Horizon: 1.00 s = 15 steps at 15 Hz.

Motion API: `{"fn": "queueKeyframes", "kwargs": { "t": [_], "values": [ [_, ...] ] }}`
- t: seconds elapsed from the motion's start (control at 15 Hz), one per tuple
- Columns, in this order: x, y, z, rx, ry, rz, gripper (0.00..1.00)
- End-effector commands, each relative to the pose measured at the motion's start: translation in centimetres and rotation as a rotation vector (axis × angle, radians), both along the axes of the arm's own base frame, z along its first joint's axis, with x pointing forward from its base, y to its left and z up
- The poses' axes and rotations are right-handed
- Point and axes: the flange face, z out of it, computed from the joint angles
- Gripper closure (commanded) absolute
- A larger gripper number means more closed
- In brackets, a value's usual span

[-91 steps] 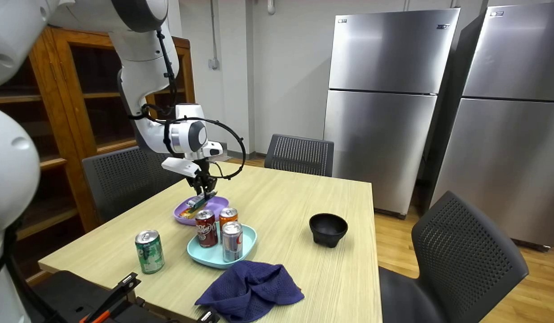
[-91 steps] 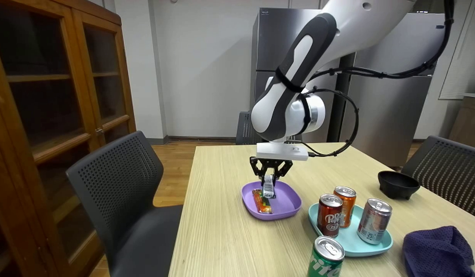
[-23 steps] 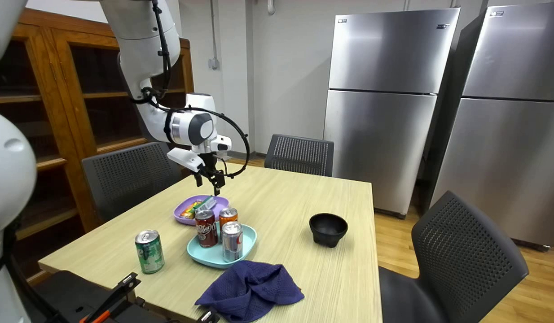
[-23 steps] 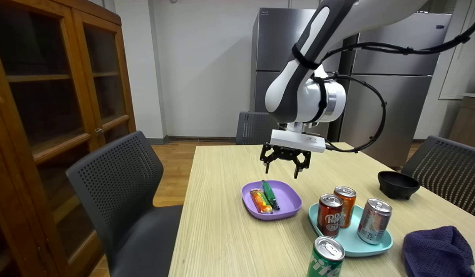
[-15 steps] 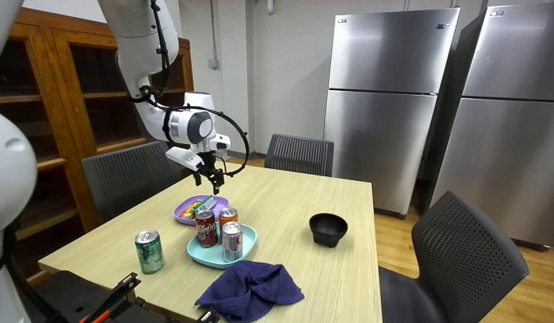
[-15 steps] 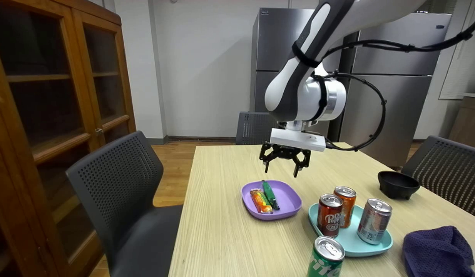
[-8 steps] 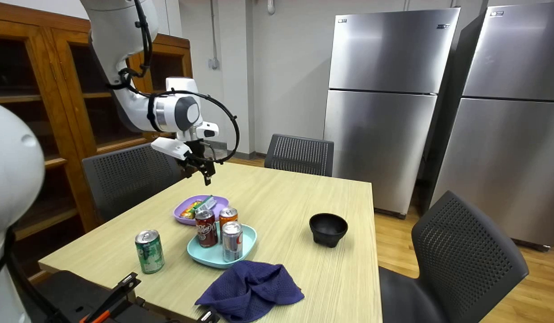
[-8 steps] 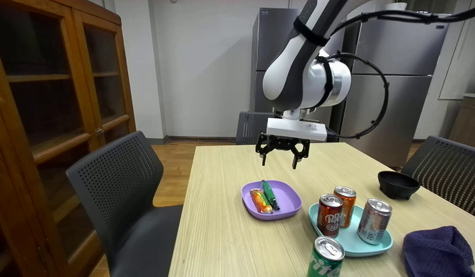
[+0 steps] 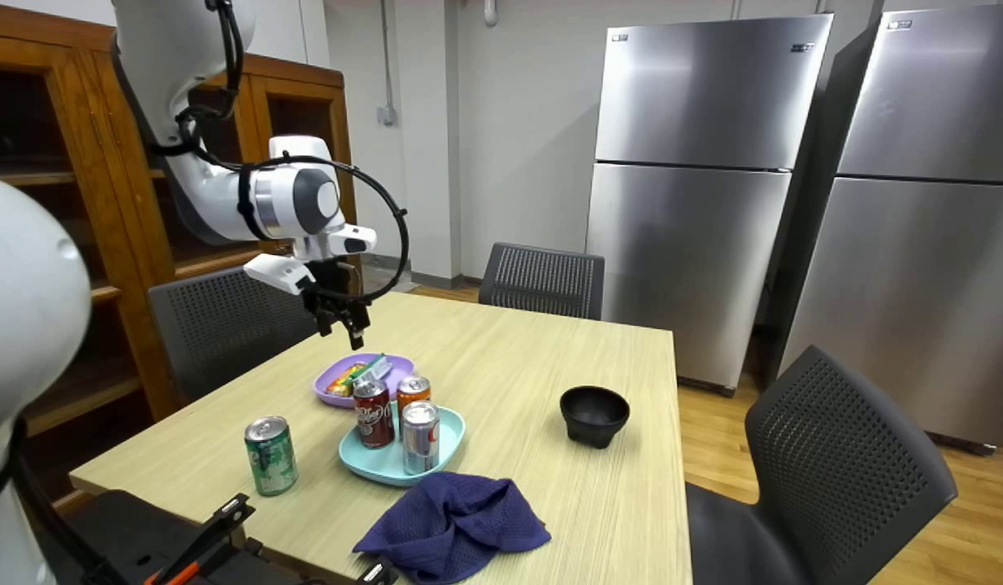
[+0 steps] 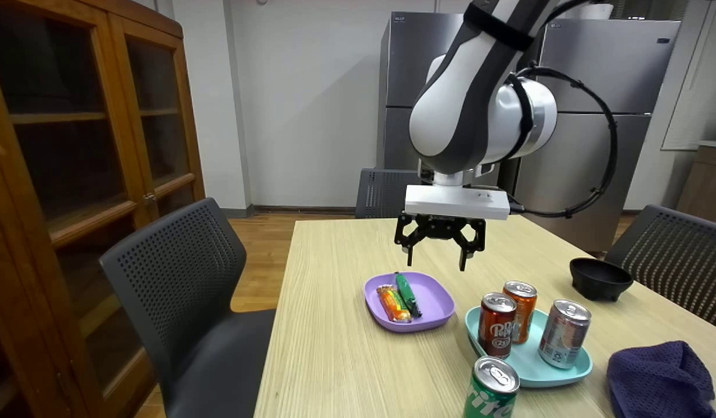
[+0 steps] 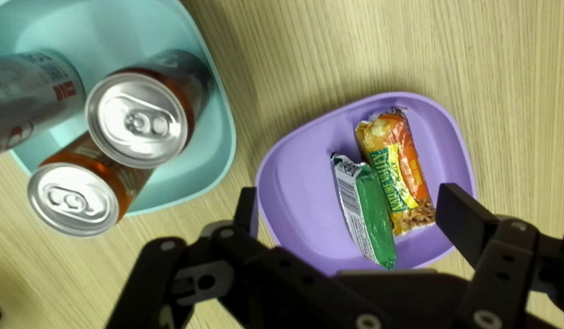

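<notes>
End effector [image 10: 436, 267] hangs, spread wide, above a purple tray [image 11: 305, 192].
In the tray, a green-wrapped bar [image 11: 372, 212] lies beside an orange-and-yellow Nature Valley bar [image 11: 396, 171].

Both exterior views share the tabletop [image 9: 518, 366], facing refrigerators [image 9: 696, 260]; the wrist view looks down, nearer, on the purple plate [image 11: 305, 201].
</notes>
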Motion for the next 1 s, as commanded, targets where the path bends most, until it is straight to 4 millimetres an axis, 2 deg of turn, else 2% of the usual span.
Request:
{"fn": "queueKeyframes", "kwargs": {
  "t": [0.0, 0.27, 0.53, 0.93],
  "values": [
    [-3.7, -0.4, 1.1, -0.013, 0.023, -0.035, 0.00],
    [-5.9, -1.7, 0.9, -0.012, 0.036, -0.016, 0.00],
    [-7.6, -3.0, -0.5, 0.006, 0.079, 0.007, 0.00],
    [-9.5, -6.3, -3.0, 0.036, 0.090, 0.058, 0.00]
  ]
}}
